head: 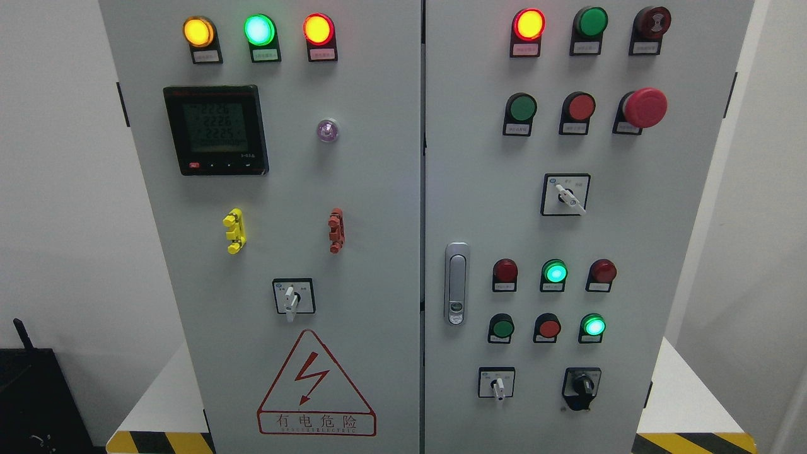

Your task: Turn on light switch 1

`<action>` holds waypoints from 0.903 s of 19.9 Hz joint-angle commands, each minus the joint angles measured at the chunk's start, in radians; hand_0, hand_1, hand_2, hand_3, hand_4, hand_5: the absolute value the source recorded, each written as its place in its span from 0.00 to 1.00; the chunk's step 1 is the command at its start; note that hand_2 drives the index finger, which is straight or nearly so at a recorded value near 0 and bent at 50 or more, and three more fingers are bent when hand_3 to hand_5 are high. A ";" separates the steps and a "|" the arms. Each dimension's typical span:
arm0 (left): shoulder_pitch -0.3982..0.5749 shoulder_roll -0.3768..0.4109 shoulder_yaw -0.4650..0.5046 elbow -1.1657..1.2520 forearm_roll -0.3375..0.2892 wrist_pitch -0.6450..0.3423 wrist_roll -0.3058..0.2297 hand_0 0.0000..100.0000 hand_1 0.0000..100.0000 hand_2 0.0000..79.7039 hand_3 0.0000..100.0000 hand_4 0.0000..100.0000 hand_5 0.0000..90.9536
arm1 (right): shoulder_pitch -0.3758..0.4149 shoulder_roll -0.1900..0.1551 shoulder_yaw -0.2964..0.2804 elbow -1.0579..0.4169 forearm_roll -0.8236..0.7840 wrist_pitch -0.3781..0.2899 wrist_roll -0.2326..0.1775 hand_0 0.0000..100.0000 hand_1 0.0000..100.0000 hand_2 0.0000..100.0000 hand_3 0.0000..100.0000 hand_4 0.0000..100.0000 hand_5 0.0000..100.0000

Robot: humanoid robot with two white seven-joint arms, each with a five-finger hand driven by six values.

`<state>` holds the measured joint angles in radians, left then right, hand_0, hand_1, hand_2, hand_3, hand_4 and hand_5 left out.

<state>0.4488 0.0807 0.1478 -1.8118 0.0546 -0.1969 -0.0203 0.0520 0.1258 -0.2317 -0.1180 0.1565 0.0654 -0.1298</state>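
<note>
A grey two-door electrical cabinet (378, 189) fills the head view. The left door carries lit yellow (198, 31), green (259, 29) and red (318, 29) lamps, a digital meter (215, 130), a yellow handle (234, 231), a red handle (336, 231) and a white rotary switch (293, 297). The right door carries a lit red lamp (528, 24), green and red push buttons, a red emergency stop (644, 108), rotary switches (565, 195) (497, 383) and a black knob (582, 384). I cannot tell which control is light switch 1. Neither hand is in view.
A door latch (456, 283) sits at the right door's left edge. A red hazard triangle (315, 386) marks the lower left door. The cabinet stands on a white base with yellow-black striping (157, 441). A black box (34, 397) sits at lower left.
</note>
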 commanded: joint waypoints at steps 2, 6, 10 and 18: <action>-0.119 -0.056 -0.027 -0.185 -0.009 0.127 0.022 0.20 0.62 0.47 0.77 0.87 0.87 | 0.000 0.000 -0.001 0.000 0.000 0.001 -0.001 0.31 0.00 0.00 0.00 0.00 0.00; -0.223 -0.064 -0.062 -0.199 -0.016 0.221 0.094 0.18 0.63 0.52 0.79 0.88 0.87 | 0.000 0.000 0.000 0.000 0.000 0.001 -0.001 0.31 0.00 0.00 0.00 0.00 0.00; -0.346 -0.122 -0.096 -0.201 -0.064 0.329 0.137 0.15 0.65 0.56 0.81 0.88 0.88 | 0.000 0.000 0.000 0.000 0.000 0.001 -0.001 0.31 0.00 0.00 0.00 0.00 0.00; -0.470 -0.159 -0.162 -0.199 -0.122 0.430 0.214 0.11 0.67 0.57 0.82 0.89 0.89 | 0.000 0.000 0.000 0.000 0.000 0.001 -0.001 0.31 0.00 0.00 0.00 0.00 0.00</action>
<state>0.0842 -0.0213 0.0576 -1.9711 -0.0348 0.1894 0.1686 0.0520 0.1258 -0.2317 -0.1181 0.1565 0.0653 -0.1298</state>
